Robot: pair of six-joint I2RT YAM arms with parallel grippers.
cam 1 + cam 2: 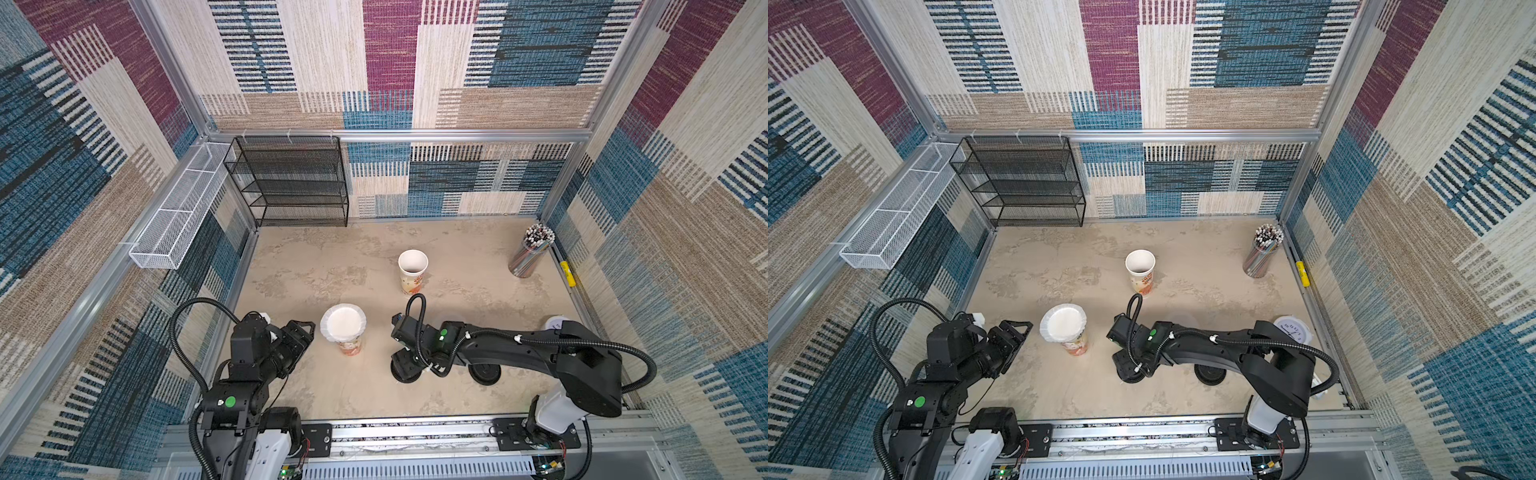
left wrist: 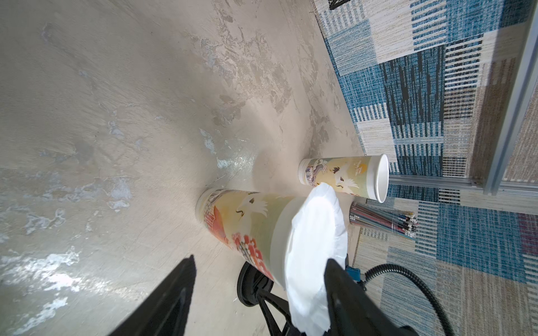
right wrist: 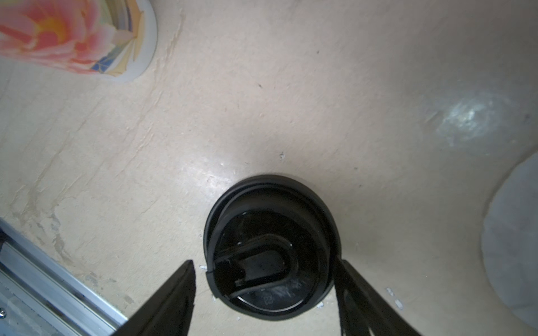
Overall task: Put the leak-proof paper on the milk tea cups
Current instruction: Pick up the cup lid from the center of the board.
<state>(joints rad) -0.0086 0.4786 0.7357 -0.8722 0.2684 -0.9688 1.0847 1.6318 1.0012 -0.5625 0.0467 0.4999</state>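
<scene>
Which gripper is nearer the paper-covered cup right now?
Left. The left gripper, open, is right beside the paper-covered cup, by its rim. The right gripper is farther off on the cup's other side, down over a black lid.

Even overhead light, soft shadows, glare on the tabletop [image 2: 58, 279], wrist views warped and soft.

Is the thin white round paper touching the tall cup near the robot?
Touching. In the left wrist view the thin whitish round paper sheet lies draped over the rim of the tall printed paper cup.
</scene>
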